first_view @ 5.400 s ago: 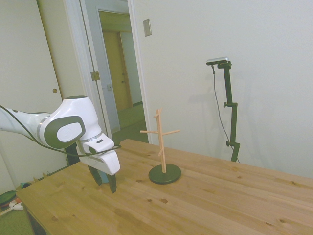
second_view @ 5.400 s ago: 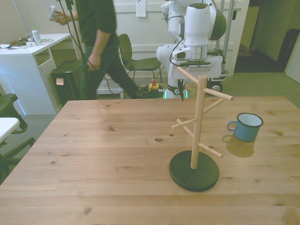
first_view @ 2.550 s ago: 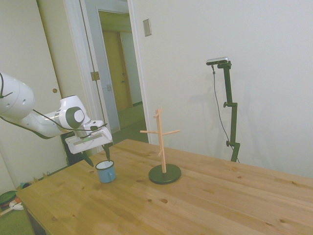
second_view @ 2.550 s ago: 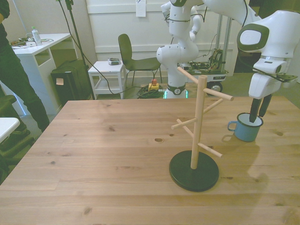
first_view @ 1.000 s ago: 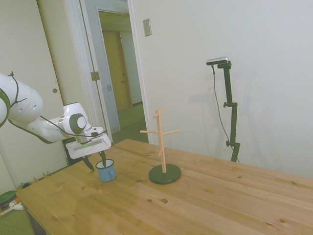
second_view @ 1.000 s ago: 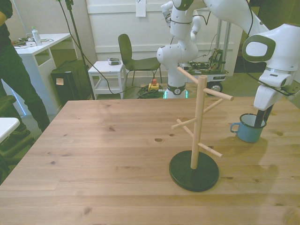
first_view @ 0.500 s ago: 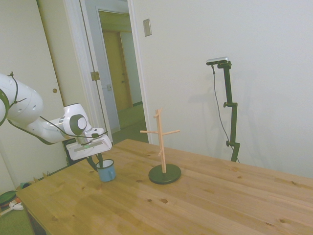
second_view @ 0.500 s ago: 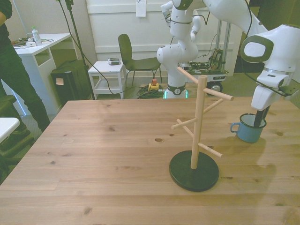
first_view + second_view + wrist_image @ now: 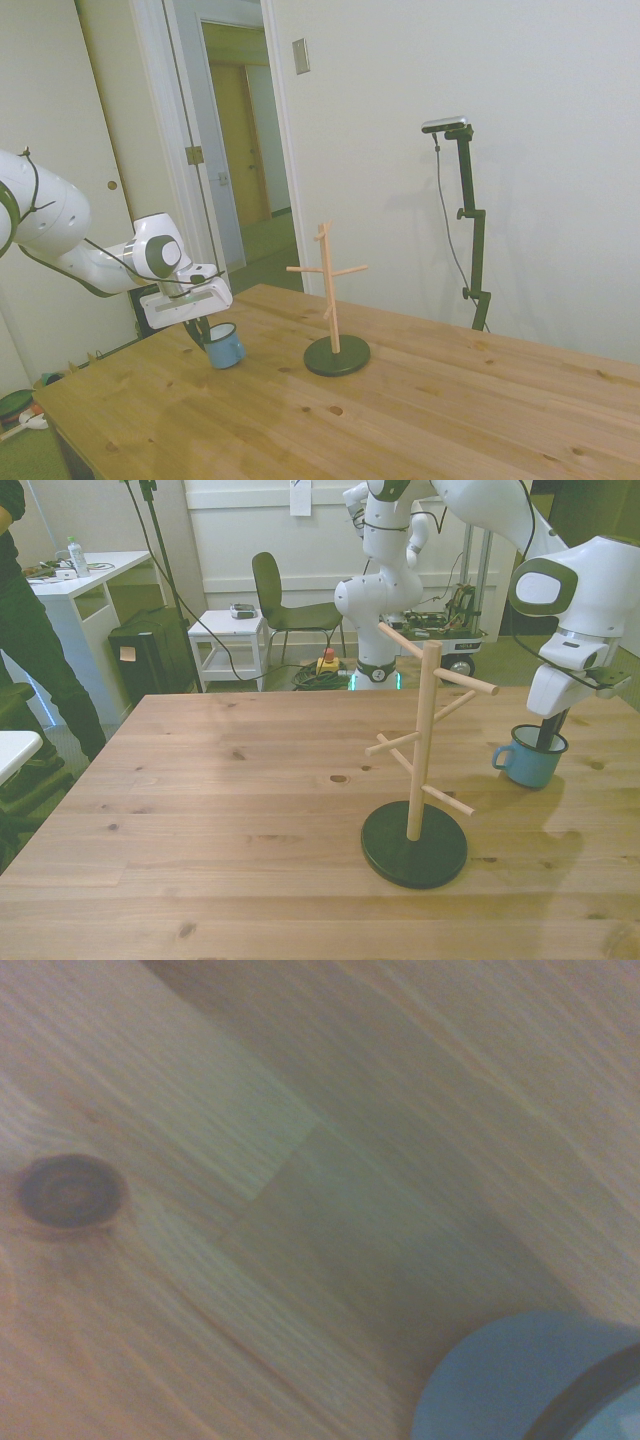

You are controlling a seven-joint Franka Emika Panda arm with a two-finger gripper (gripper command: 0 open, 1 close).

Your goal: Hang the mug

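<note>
The light-blue mug [image 9: 226, 346] with its dark rim sits tilted on the wooden table [image 9: 400, 420], left of the peg stand in the side view. My gripper [image 9: 205, 333] is shut on its rim, one finger inside and one outside. In the front view the mug [image 9: 529, 761] is at the table's right side, handle toward the stand, under the gripper [image 9: 548, 734]. The wooden peg stand [image 9: 421, 742] rises from a dark round base [image 9: 414, 846]; its pegs are bare. The wrist view shows part of the mug [image 9: 510, 1380] over wood grain.
A person's legs [image 9: 35, 640] stand by a white desk [image 9: 60, 590] at the front view's left, off the table. A chair [image 9: 285, 605] and small white cart [image 9: 232, 630] sit behind the table. An open doorway [image 9: 240, 150] is behind the arm in the side view.
The gripper closed on the mug's rim. The mug now tilts and has shifted slightly toward the stand.
</note>
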